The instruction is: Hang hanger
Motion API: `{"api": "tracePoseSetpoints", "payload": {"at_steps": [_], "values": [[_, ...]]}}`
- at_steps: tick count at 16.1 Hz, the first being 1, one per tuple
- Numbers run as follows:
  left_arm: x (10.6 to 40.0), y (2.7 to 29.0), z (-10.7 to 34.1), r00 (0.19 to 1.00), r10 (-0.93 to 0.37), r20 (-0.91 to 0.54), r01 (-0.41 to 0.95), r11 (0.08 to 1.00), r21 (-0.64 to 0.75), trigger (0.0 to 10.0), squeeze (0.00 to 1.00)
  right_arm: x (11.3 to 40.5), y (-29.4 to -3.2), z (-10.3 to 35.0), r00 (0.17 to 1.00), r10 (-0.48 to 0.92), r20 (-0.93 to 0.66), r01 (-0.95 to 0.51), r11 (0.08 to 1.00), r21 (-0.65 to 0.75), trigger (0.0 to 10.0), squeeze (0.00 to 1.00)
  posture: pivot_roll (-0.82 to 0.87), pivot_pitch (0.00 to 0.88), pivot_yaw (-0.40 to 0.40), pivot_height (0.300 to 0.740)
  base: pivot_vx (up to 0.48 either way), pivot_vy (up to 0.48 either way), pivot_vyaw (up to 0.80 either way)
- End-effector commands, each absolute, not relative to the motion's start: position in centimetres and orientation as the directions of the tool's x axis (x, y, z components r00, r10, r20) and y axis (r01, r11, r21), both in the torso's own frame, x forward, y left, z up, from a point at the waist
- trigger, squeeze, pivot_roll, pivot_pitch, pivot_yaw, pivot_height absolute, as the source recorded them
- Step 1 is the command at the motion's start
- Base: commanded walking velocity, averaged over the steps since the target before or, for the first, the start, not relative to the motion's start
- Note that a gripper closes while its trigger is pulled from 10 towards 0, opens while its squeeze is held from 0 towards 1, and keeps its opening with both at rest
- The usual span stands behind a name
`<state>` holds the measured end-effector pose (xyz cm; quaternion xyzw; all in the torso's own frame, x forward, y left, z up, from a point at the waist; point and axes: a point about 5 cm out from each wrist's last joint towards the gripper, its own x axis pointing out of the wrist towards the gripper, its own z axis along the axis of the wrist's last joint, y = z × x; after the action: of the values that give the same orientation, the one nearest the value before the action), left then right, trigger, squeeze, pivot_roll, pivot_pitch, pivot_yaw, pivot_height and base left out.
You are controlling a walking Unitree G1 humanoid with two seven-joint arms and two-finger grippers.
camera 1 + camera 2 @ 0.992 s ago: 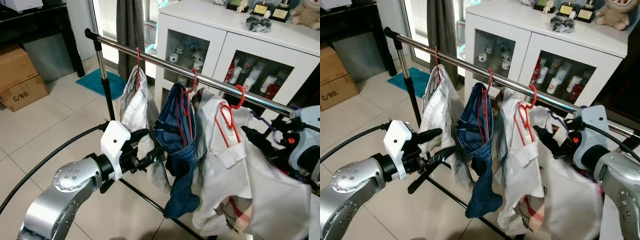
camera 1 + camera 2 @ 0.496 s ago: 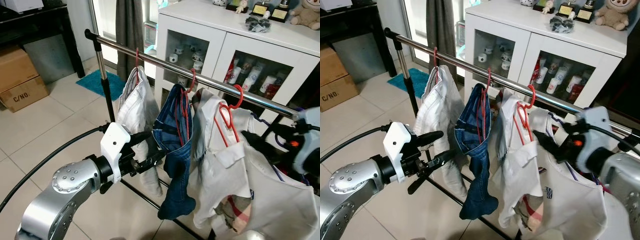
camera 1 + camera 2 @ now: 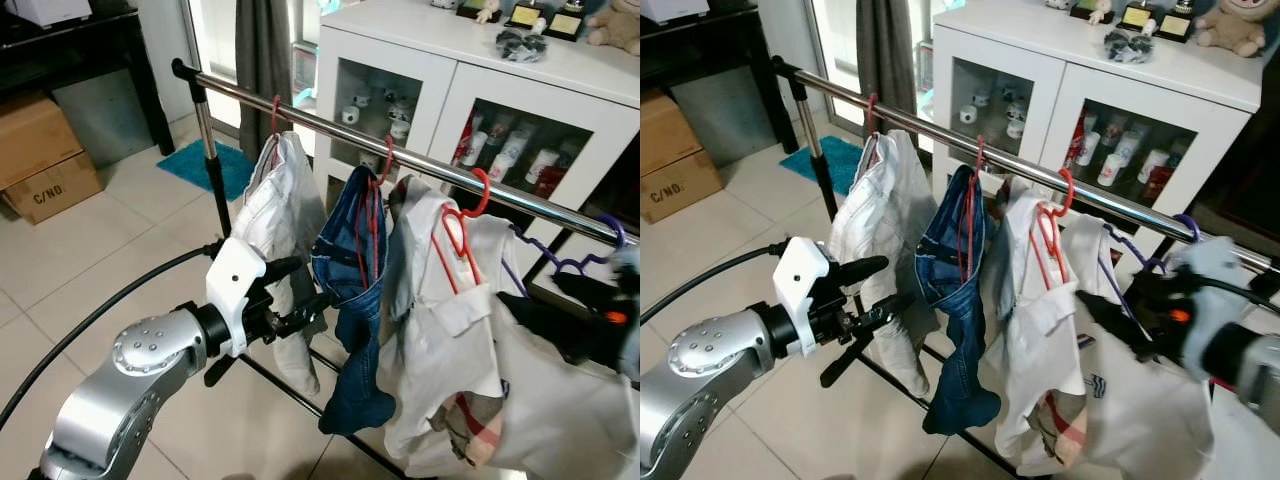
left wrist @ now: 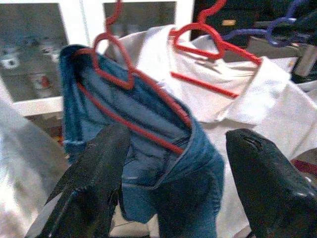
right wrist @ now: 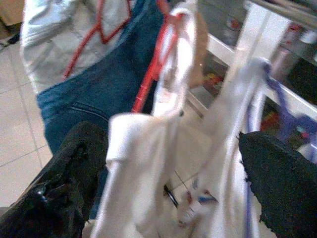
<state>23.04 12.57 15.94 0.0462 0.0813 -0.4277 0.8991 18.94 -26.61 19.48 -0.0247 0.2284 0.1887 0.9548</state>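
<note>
A chrome clothes rail runs across the room in front of a white cabinet, and four garments hang from it. Nearest the left end is a pale pair of trousers on a red hanger, then blue jeans on another red hanger, then a white shirt on a third red hanger. Furthest right, a purple hanger carrying a white T-shirt has its hook over the rail.

The left gripper hovers just in front of the jeans, fingers spread wide with nothing between them; through the gap I can see the jeans and the red hanger inside their waistband. The right gripper sits low beside the white T-shirt, blurred, its fingers also parted wide and empty, with the shirt and the purple hanger showing beyond them. A cardboard box stands on the tiled floor by a teal mat.
</note>
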Motion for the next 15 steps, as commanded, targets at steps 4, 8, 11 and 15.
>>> {"api": "tracePoseSetpoints", "payload": {"at_steps": [4,8,11,15], "values": [[23.0,11.7,16.1,0.543,-0.822,-0.173,0.834,0.552,-0.004,10.0,0.0,18.7,-28.7,21.2,0.862,0.24,-0.446,-0.286,0.958,-0.038,10.0,1.0,-0.02,0.0,-0.014,0.74,0.0,0.0,0.0],[22.6,11.7,16.3,0.51,-0.843,-0.169,0.854,0.52,-0.012,10.0,0.0,20.3,-28.6,19.8,0.859,0.184,-0.478,-0.229,0.973,-0.036,10.0,0.0,0.0,0.0,-0.035,0.74,0.0,0.0,0.0],[22.2,11.5,16.4,0.48,-0.862,-0.161,0.871,0.491,-0.031,10.0,0.0,21.2,-29.1,18.6,0.851,0.122,-0.511,-0.161,0.986,-0.031,10.0,0.0,0.0,0.0,-0.046,0.74,0.0,0.0,0.0],[21.2,10.8,16.9,0.369,-0.919,-0.137,0.922,0.381,-0.071,10.0,0.0,21.6,-29.6,17.6,0.844,0.11,-0.525,-0.109,0.994,0.032,3.8,0.0,0.01,0.0,-0.053,0.74,0.0,0.0,0.0]]}}
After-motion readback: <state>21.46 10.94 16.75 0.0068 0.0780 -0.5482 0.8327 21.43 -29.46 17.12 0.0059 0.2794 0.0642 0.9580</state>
